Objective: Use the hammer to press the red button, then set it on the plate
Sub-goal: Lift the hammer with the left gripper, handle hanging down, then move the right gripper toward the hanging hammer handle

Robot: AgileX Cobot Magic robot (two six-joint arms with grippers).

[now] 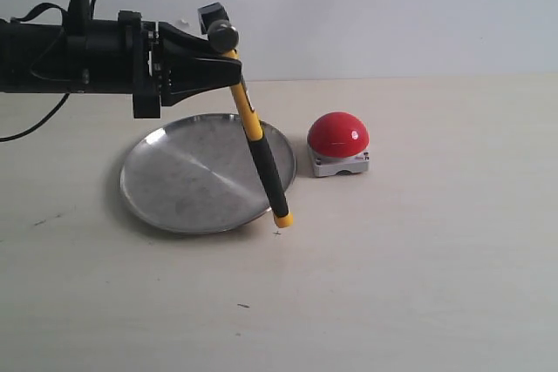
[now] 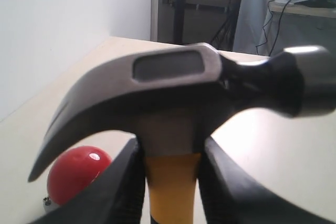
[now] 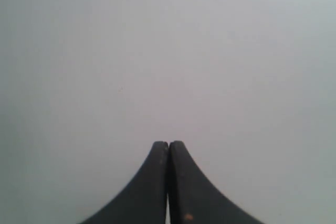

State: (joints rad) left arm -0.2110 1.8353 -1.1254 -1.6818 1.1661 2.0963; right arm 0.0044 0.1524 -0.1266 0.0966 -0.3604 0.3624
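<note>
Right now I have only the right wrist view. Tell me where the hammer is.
Observer: The left hand holds the hammer just below its head, handle slanting down.
Operator: Give me the button's place.
Observer: The button sits on the table right of the plate in the exterior view, clear of the hammer.
Operator: Report the handle's end.
Observer: It hangs by the plate's near right rim; whether it touches the table, I cannot tell.

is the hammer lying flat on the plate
No, the left hand holds the hammer up just under its head, handle slanting down past the plate rim.
</note>
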